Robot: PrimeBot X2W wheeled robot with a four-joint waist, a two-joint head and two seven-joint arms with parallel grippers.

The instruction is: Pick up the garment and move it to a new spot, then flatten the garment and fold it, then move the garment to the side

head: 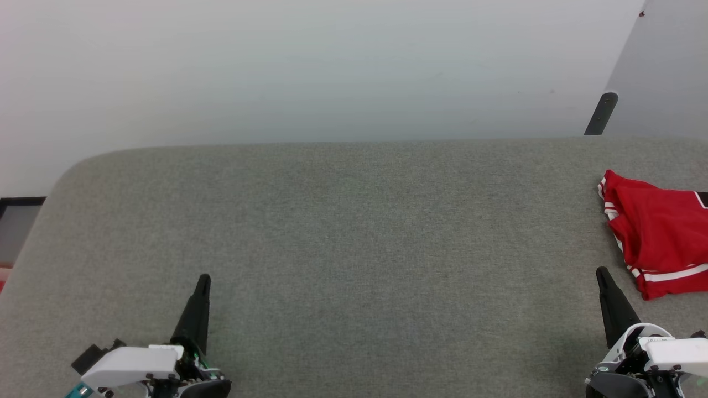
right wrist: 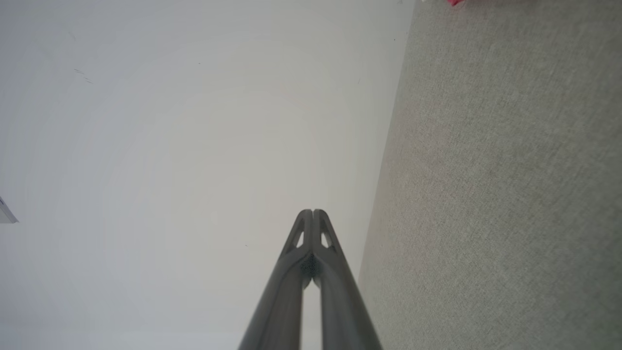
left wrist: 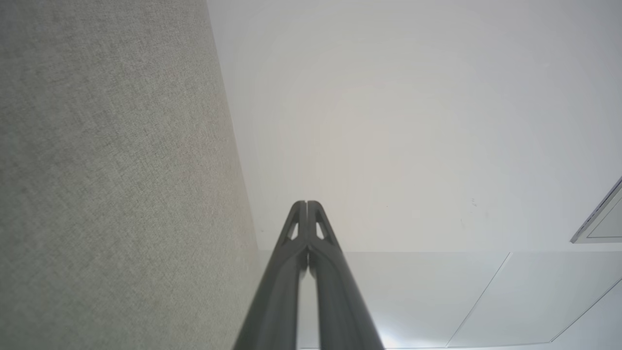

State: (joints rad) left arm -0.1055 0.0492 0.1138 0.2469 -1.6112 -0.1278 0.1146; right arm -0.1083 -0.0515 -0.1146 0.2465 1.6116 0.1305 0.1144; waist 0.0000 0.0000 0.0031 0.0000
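Bright, even, diffuse light, barely any shadows; head view sharp; pale glare on the glossy tiles (left wrist: pixel 396 335) at five o'clock

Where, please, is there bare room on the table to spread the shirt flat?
The table is bare from the left claw across to the right claw, back to its far edge. The shirt crowds only the right side.

left hand (head: pixel 203 282) low, fingers pressed together; right hand (head: pixel 602 275) likewise, holding nothing
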